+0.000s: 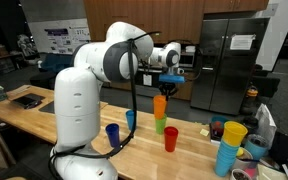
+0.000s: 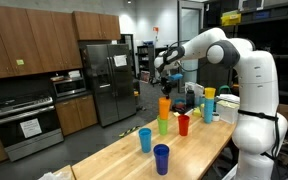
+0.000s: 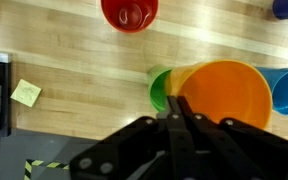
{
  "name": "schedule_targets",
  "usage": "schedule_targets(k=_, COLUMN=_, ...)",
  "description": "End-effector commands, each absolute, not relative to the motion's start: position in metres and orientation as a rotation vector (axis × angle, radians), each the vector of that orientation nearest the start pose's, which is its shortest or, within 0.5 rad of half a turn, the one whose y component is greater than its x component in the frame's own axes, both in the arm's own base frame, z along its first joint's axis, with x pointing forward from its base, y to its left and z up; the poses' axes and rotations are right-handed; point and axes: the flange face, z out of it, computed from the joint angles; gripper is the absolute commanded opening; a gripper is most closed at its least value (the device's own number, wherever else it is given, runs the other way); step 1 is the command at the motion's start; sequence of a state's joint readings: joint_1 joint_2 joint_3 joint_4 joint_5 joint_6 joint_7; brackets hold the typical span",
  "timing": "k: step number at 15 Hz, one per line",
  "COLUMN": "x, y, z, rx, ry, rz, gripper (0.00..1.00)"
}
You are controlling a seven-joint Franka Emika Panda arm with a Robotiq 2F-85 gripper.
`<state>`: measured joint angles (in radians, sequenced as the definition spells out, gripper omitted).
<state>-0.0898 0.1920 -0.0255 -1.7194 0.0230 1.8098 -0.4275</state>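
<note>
Panda arm (image 1: 94, 75) takes up part of the frame in both exterior views, standing at the edge of a long wooden table (image 1: 29, 118). A stainless fridge (image 2: 109, 80) stands behind the table. Gripper (image 1: 166, 72) hangs high over mid-table, pointing down, holding the orange cup by its rim. The wrist view shows the fingers (image 3: 172, 125) pressed together with the orange cup's thin wall between them. Nearest thing is the orange cup (image 1: 160, 106), upright and held just above a green cup (image 1: 160, 126), both almost straight below the gripper. In the wrist view the orange cup (image 3: 224, 95) fills the centre-right and the green cup's rim (image 3: 159, 88) peeks out at its left edge. The closed fingertips grip that edge. A red cup (image 1: 171, 138) stands upright just beside the green cup, apart from it. A light blue cup (image 2: 145, 139) and a dark blue cup (image 2: 161, 158) stand on the green cup's other side, each on its own. A yellow cup (image 1: 233, 132) tops a stack of blue cups (image 1: 226, 159) further along the table, near a clutter of small items I can't make out. Smallest item is a yellow sticky note (image 3: 26, 92), flat on the wood and well apart from the cups.
</note>
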Motion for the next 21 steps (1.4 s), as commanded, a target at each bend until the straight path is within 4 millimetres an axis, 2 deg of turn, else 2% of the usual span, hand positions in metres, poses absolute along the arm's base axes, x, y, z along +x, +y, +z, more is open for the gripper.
schedule_targets(k=1, x=0.612, y=-0.064, z=0.47, rx=-3.055, ry=-0.475, rz=0.138, gripper=0.01)
schedule_targets(k=6, x=0.622, y=-0.06, z=0.475, rx=-3.048, ry=-0.472, rz=0.125, gripper=0.01)
schedule_targets(k=15, x=0.632, y=-0.071, z=0.464, rx=-3.049, ry=-0.452, rz=0.151, gripper=0.01)
schedule_targets(k=16, x=0.633, y=-0.071, z=0.463, rx=-3.056, ry=-0.451, rz=0.148, gripper=0.05)
schedule_targets(k=17, x=0.632, y=-0.071, z=0.463, rx=-3.057, ry=-0.454, rz=0.158, gripper=0.29)
schedule_targets(k=20, x=0.633, y=-0.072, z=0.459, rx=-3.063, ry=-0.447, rz=0.169, gripper=0.35)
schedule_targets(k=21, x=0.631, y=-0.068, z=0.455, rx=-3.056, ry=-0.466, rz=0.157, gripper=0.17)
